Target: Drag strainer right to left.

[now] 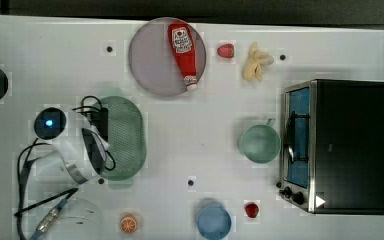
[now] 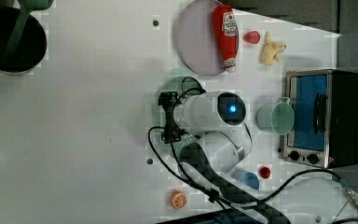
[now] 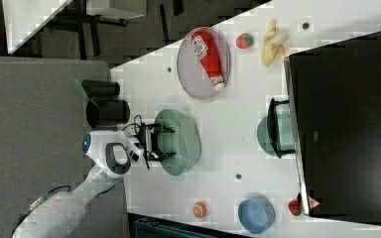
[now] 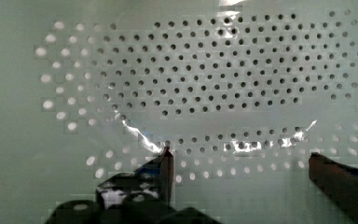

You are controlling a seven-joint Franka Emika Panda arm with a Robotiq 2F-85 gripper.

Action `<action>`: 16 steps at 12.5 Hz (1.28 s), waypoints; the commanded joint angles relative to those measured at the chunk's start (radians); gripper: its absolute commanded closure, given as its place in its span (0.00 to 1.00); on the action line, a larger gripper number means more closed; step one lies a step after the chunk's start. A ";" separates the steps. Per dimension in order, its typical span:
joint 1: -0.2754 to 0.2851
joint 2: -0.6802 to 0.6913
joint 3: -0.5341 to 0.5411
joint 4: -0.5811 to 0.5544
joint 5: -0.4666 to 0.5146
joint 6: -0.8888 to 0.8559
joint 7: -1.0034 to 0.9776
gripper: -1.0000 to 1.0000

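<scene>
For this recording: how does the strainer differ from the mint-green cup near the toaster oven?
The strainer is a large oblong with a bottom dotted with holes; the cup is smaller and round, with no holes visible. The open gripper hangs over the strainer's inside, while nothing is at the cup. In the top view the strainer lies left of centre, the cup beside the toaster oven. Both are pale mint green.

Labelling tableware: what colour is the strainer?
Pale mint green, bottom dotted with small holes; the strainer shows best in the wrist view.

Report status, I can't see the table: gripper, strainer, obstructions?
Gripper open, over strainer, nothing held. Strainer flat on table. Ketchup plate nearby; top view's left side holds the arm, strainer and dark canisters.
</scene>
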 commanded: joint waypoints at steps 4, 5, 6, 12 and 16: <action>0.094 0.035 0.026 0.083 0.042 0.022 0.142 0.00; 0.103 0.042 0.028 0.095 0.042 0.022 0.164 0.00; 0.111 0.049 0.030 0.108 0.042 0.023 0.178 0.00; 0.144 0.092 0.029 0.170 0.041 0.022 0.185 0.00; 0.142 0.002 -0.025 0.154 0.024 -0.144 0.035 0.00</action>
